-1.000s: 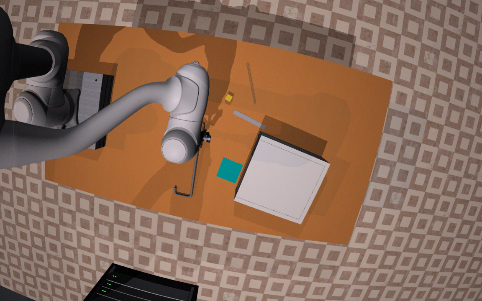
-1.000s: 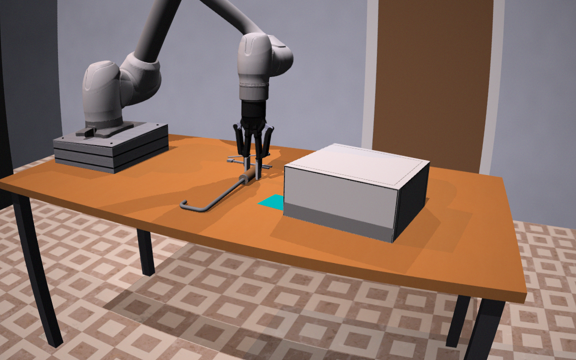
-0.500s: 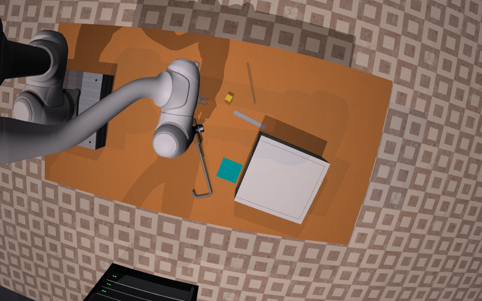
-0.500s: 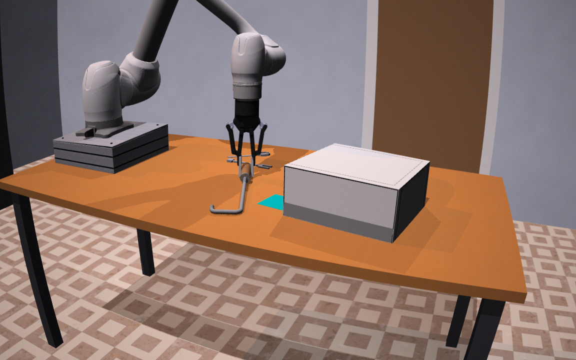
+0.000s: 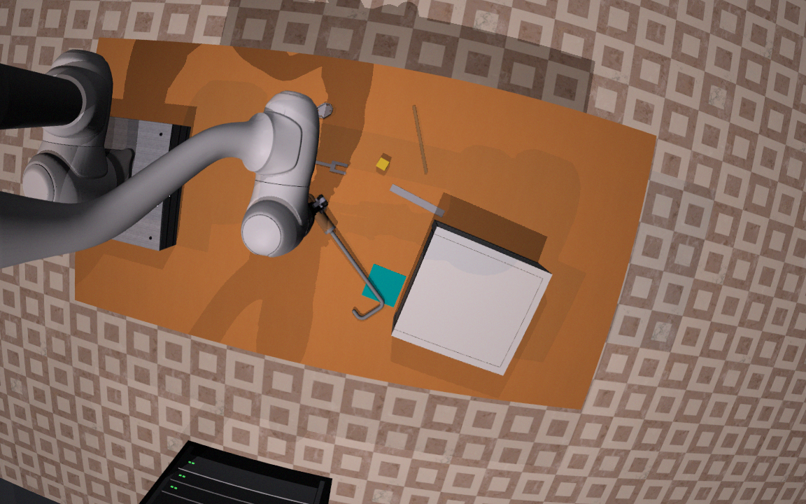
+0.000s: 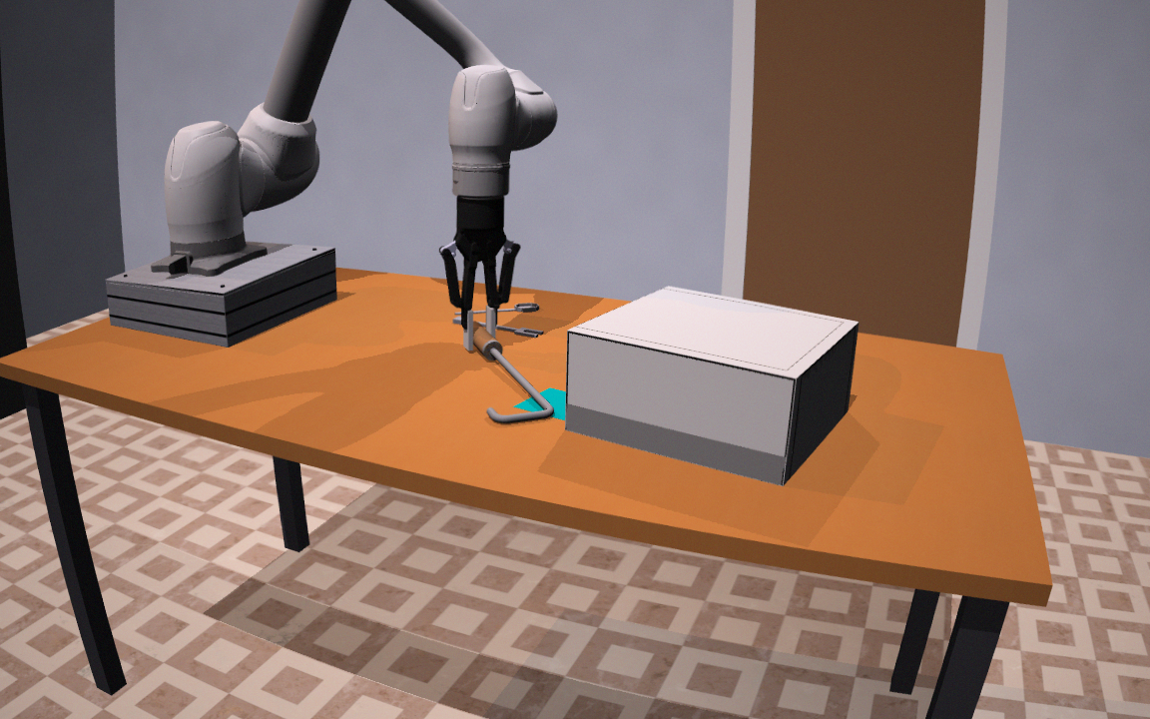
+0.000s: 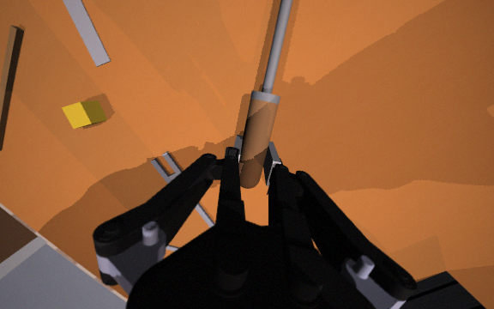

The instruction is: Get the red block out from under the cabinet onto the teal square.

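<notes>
My gripper (image 5: 320, 210) (image 6: 479, 335) (image 7: 252, 148) is shut on the brown handle of a grey hook tool (image 5: 355, 263) (image 6: 521, 379) (image 7: 262, 124), low over the orange table (image 5: 236, 300) (image 6: 293, 393). The tool's rod runs across the teal square (image 5: 392, 285) (image 6: 557, 396). Its bent end lies on the table just left of the white cabinet (image 5: 474, 300) (image 6: 695, 393), beside the square's near edge. The teal square lies flat beside the cabinet's left side. The red block is hidden in every view.
A yellow cube (image 5: 383, 164) (image 7: 84, 113), a thin wooden stick (image 5: 420, 138) (image 7: 7, 86) and a flat grey bar (image 5: 415, 199) (image 7: 86, 32) lie behind the cabinet's left corner. A small forked tool (image 5: 334, 165) (image 7: 165, 165) lies near my gripper. The robot's base block (image 5: 143, 181) (image 6: 222, 286) stands at the table's left end.
</notes>
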Tool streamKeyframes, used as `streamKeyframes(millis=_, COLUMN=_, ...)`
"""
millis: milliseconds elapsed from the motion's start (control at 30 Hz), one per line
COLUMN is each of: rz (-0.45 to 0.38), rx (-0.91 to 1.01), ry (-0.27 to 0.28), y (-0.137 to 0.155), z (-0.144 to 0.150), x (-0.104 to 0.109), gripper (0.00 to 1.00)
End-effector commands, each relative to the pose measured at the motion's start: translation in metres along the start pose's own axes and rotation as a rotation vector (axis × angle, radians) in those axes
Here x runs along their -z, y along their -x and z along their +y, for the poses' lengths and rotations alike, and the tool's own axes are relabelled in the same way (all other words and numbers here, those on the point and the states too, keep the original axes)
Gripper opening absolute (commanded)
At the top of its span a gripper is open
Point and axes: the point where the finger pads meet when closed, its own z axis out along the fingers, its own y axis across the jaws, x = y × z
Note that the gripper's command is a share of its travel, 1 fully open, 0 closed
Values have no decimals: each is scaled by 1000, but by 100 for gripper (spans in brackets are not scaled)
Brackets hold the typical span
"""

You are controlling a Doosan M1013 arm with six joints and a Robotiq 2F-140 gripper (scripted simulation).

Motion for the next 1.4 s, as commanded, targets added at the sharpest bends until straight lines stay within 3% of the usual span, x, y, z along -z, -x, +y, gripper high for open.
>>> streamKeyframes(millis=0, rz=-6, rx=117, ry=-7, y=7, z=3, x=0, gripper=0)
streamKeyframes(millis=600, rz=-4, rx=436, ry=-8, y=29, z=13, x=0, gripper=0)
streamKeyframes(millis=1367, rz=-4, rx=583, ry=-8, y=38, z=18, x=0, gripper=0)
